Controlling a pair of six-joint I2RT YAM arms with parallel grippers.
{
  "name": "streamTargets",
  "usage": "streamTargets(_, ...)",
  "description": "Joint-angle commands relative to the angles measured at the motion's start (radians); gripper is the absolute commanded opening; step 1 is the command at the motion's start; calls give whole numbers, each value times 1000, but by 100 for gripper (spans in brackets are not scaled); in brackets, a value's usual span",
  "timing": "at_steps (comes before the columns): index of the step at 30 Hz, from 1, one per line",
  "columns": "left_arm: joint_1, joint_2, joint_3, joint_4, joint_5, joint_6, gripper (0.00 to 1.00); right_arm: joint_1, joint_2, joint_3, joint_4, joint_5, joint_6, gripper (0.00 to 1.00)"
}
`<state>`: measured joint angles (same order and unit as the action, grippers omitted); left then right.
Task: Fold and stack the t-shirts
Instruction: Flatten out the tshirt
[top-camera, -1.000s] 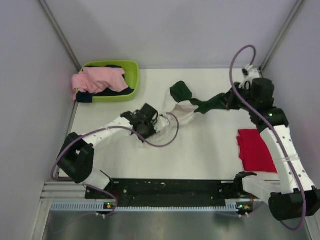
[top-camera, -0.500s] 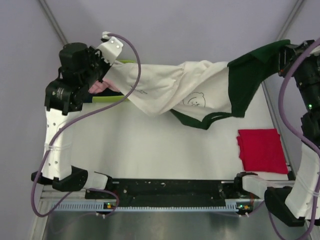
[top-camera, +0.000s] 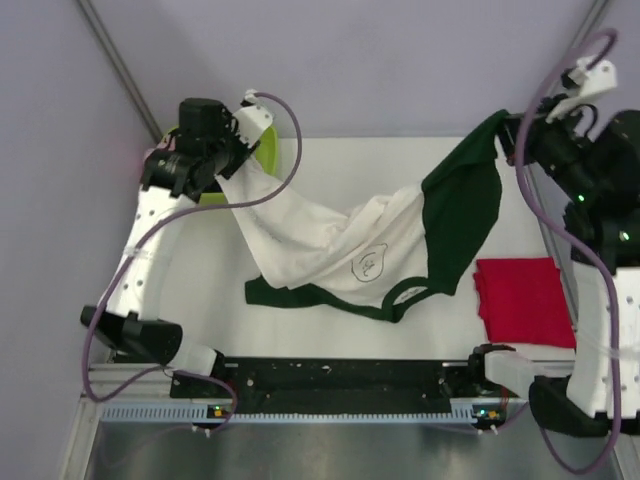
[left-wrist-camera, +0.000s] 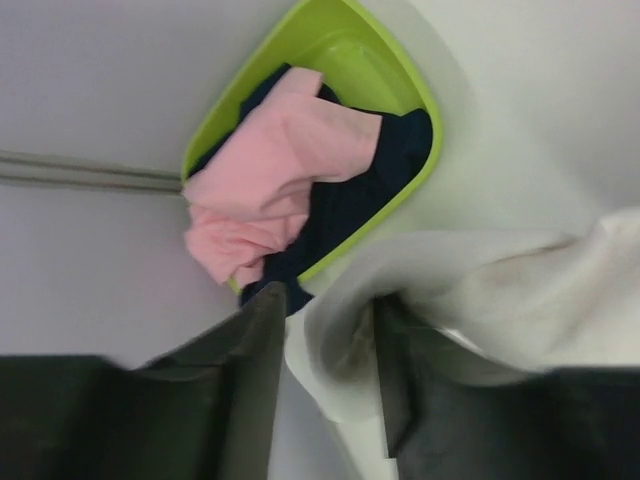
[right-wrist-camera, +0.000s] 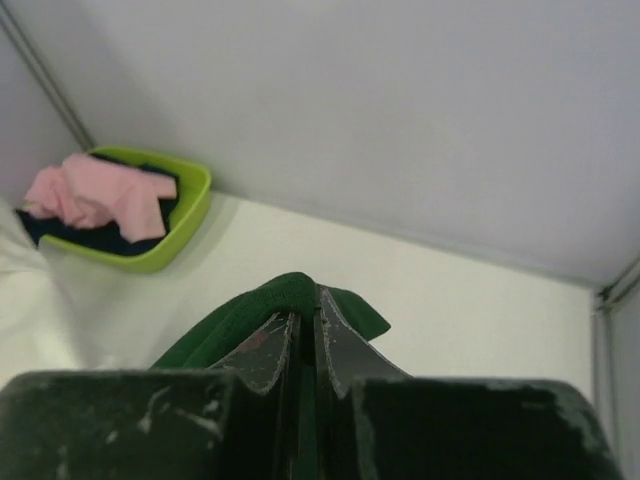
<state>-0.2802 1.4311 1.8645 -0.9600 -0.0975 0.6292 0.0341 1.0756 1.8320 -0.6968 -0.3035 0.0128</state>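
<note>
Seen from above, the soft white t-shirt with dark green sleeves and a small black cartoon print (top-camera: 340, 245) hangs like a hammock between the two arms. The left gripper (top-camera: 225, 160) lifts its white end high at the far left. The right gripper (top-camera: 512, 140) lifts one green sleeve high at the far right, and the middle part with the green-edged collar sags down to the white surface (top-camera: 200, 300). I judge that it is held so in order to spread the cloth wide, so that it can be laid flat for folding. The plain red t-shirt (top-camera: 520, 300) lies as a flat folded rectangle at the right side of the surface, close to the hanging sleeve; whether the two touch I cannot tell. It probably serves as the base of the stack. So I count two t-shirts, one folded and one not yet. In the left wrist view, the jaws stand a little apart and a thick fold of white cloth fills the gap; whether they press it or only carry it loosely, I cannot tell. Beyond them sits one lime-green plastic basket (left-wrist-camera: 425, 120) near the wall, and it holds one crumpled pink cloth (left-wrist-camera: 290, 170) on top of one dark navy cloth (left-wrist-camera: 350, 200). In the right wrist view, the jaws are clenched tight on the green sleeve, and its edge bulges out above their tips. The same one basket shows far to the left.
</note>
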Motion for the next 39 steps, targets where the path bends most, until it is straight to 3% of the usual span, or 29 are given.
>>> streamTargets(1,9,152,-77,370,-80,16,63,-8,165,-112,135,-160,156,0)
streamTargets(4,-8,251,20,403,-53,-19,82,-8,237,-160,158,-186,185,0)
streamTargets(6,-49,258,47,357,34,-33,86,-8,277,-218,161,-172,191,0)
streamTargets(9,-150,166,-83,310,229,-26,75,-8,305,-302,163,-172,190,0)
streamTargets(12,-279,126,-210,128,405,-51,62,-8,304,-378,169,-158,190,0)
streamTargets(15,-364,106,-397,87,498,-97,49,-8,285,-444,184,-155,191,0)
streamTargets(21,-453,113,-625,168,513,-105,44,-8,254,-540,217,-169,213,0)
streamTargets(27,-475,161,-703,237,487,-76,47,-8,219,-583,226,-152,213,0)
streamTargets(39,-478,218,-749,313,380,1,41,-8,165,-603,246,-151,211,0)
